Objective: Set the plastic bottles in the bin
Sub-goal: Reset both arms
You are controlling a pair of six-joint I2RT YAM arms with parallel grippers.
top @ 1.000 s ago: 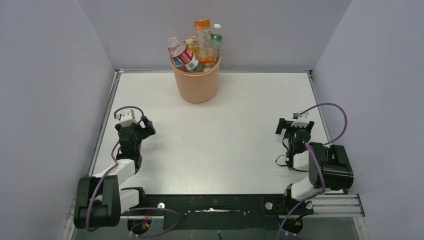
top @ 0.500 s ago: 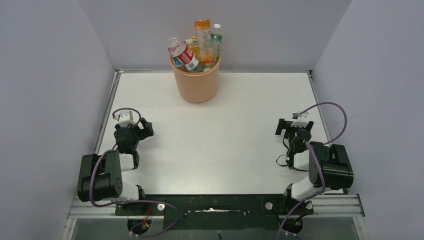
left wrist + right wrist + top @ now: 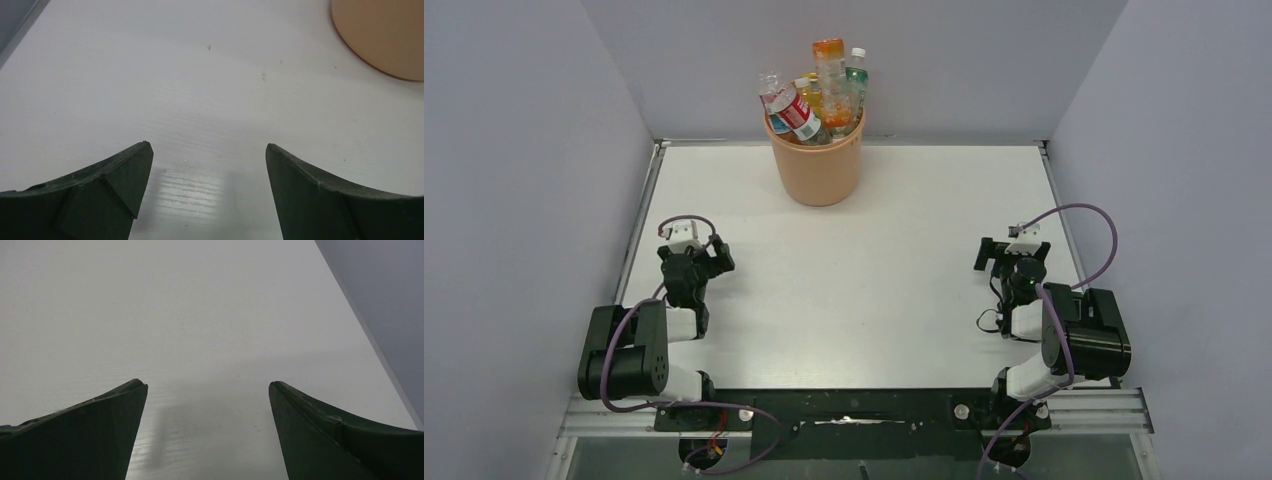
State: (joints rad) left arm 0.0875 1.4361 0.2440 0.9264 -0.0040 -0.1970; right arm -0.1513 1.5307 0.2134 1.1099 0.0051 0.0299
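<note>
The peach-orange bin (image 3: pixel 816 165) stands at the back middle of the white table. Several plastic bottles (image 3: pixel 814 100) stick out of its top, clear ones with red and green labels and an orange-capped one. My left gripper (image 3: pixel 701 255) is open and empty, low over the table at the left. The left wrist view shows its fingertips (image 3: pixel 125 170) wide apart over bare table, with the bin's wall (image 3: pixel 385 35) at the top right. My right gripper (image 3: pixel 1014 256) is open and empty at the right, its fingertips (image 3: pixel 115 410) over bare table.
Grey walls enclose the table on the left, back and right. The right wall (image 3: pixel 380 300) shows close by in the right wrist view. Both arm bases sit at the near edge (image 3: pixel 854 405).
The left arm has moved its elbow forward and its gripper has shifted slightly. The right arm has not moved.
</note>
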